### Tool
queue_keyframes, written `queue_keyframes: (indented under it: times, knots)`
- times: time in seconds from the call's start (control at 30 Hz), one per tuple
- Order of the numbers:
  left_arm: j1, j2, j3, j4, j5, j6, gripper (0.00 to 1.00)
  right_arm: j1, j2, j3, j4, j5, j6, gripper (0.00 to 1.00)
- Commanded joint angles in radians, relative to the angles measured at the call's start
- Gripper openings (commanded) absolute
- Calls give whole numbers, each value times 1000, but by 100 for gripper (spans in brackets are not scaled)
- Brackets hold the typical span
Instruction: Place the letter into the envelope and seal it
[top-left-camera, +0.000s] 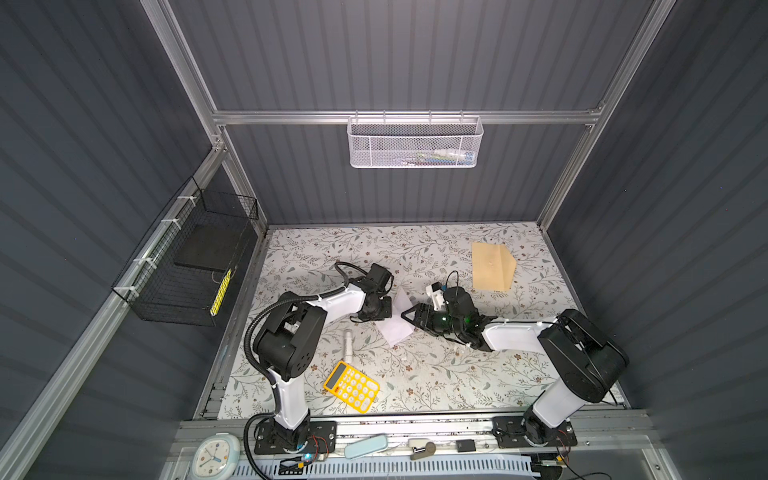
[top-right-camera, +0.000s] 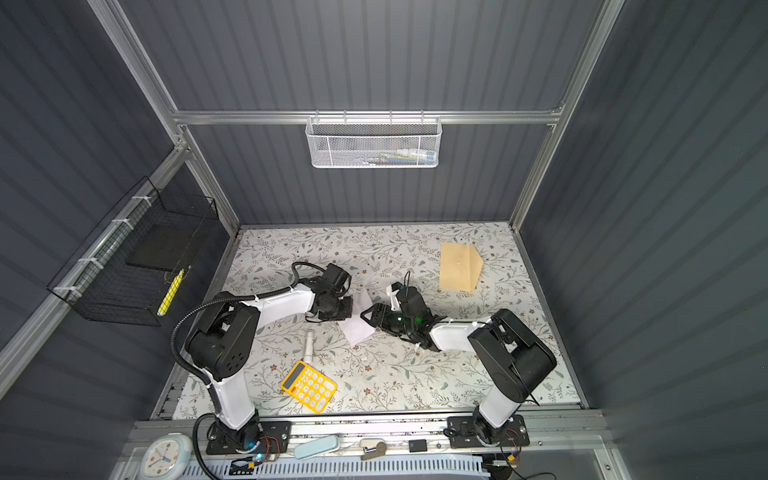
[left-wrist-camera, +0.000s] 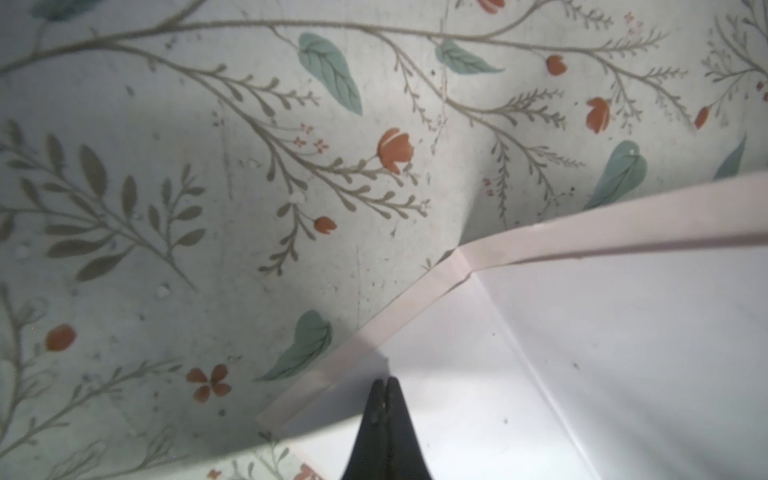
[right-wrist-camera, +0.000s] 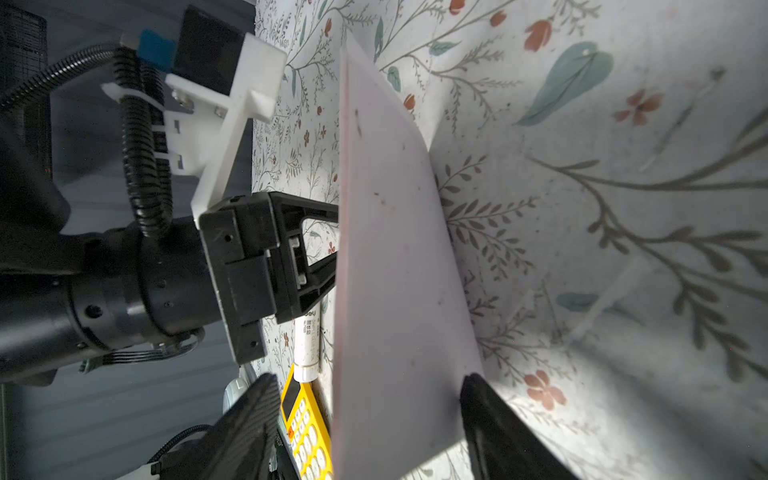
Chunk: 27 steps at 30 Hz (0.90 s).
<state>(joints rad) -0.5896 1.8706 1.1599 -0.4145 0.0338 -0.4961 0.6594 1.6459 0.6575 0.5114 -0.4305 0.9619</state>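
The floral desk fills the booth floor. The tan envelope lies flat near its far right corner, flap open, well apart from both arms. At mid-desk the white letter sits creased and partly lifted between the two arms. The yellow calculator lies nearer the front edge. The left gripper has its fingers pressed together, holding the letter down from above. The right gripper stands with jaws apart, one on either side of the sheet. A white glue stick lies between calculator and letter.
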Motion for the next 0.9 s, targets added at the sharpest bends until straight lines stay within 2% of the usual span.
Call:
queue_keyframes:
  times: [0.0, 0.3, 0.53, 0.87]
  knots:
    - [-5, 52, -18, -52, -8, 21, 1, 5, -14, 19, 51, -34, 1, 73]
    - [-4, 40, -28, -49, -8, 19, 1, 6, 4, 23, 131, -66, 40, 74]
    - [-6, 36, -25, -47, -5, 19, 1, 5, 42, 28, 185, -93, 67, 66]
    - [-3, 30, -29, -37, -6, 27, 1, 6, 44, 13, 200, -109, 68, 61]
